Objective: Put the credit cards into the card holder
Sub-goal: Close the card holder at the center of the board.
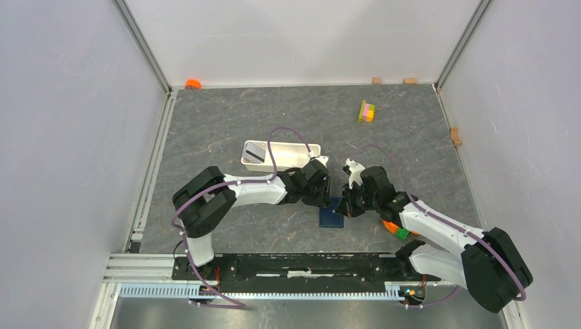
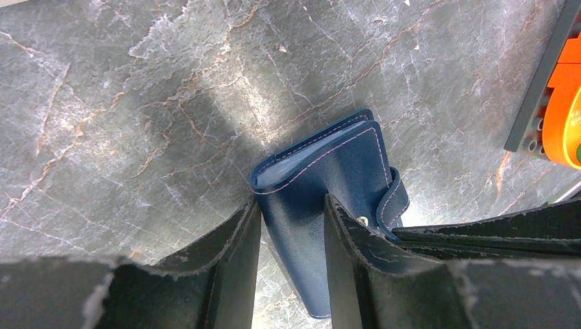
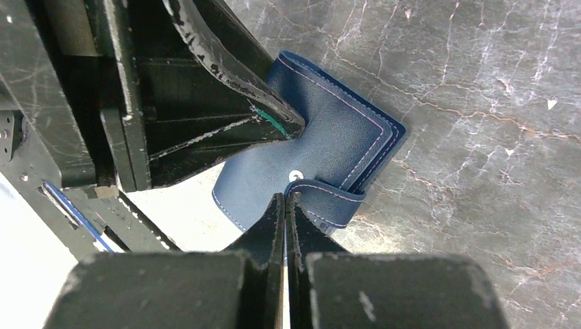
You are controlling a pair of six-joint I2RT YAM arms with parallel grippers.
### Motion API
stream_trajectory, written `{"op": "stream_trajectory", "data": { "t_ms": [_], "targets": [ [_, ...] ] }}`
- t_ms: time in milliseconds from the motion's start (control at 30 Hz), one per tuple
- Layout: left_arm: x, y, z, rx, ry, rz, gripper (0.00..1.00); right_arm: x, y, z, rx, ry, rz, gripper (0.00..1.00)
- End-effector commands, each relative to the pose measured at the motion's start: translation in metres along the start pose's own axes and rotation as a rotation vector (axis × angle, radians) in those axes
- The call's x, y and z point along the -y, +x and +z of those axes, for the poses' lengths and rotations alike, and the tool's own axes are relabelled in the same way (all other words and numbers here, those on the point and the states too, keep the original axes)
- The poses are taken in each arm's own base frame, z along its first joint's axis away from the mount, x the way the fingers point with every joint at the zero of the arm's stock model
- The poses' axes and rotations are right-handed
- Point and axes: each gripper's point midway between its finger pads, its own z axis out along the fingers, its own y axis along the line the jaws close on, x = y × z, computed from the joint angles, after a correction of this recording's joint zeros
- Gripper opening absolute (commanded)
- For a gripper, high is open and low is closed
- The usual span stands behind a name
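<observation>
The card holder (image 1: 331, 216), a dark navy folded wallet, lies on the mat between my two grippers. It also shows in the left wrist view (image 2: 336, 164) and the right wrist view (image 3: 336, 137). My left gripper (image 1: 322, 199) (image 2: 292, 205) straddles one half of the wallet, both fingers pressed against it. My right gripper (image 1: 346, 205) (image 3: 286, 199) has its jaws nearly together, pinching at the free end of the wallet's snap strap (image 3: 329, 199). One grey credit card (image 1: 255, 152) lies in the white tray (image 1: 301, 152) behind the left arm. Other cards are not visible.
A yellow-pink-green block stack (image 1: 367, 111) stands at the back right. An orange-and-green object (image 1: 396, 231) lies under the right arm and shows in the left wrist view (image 2: 565, 103). An orange cap (image 1: 193, 83) and small wooden blocks (image 1: 410, 80) lie by the walls.
</observation>
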Motion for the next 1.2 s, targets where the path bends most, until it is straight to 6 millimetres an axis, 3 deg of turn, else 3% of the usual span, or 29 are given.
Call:
{"op": "stream_trajectory", "data": {
  "t_ms": [0, 633, 1167],
  "targets": [
    [-0.060, 0.055, 0.011, -0.163, -0.209, 0.089, 0.43, -0.008, -0.009, 0.005, 0.036, -0.048, -0.014, 0.00],
    [-0.059, 0.059, 0.012, -0.173, -0.198, 0.082, 0.41, 0.005, 0.000, 0.016, 0.010, -0.003, -0.004, 0.00],
    [-0.056, 0.063, 0.016, -0.182, -0.173, 0.062, 0.38, -0.005, 0.007, 0.021, -0.031, -0.047, -0.021, 0.00]
  ]
}}
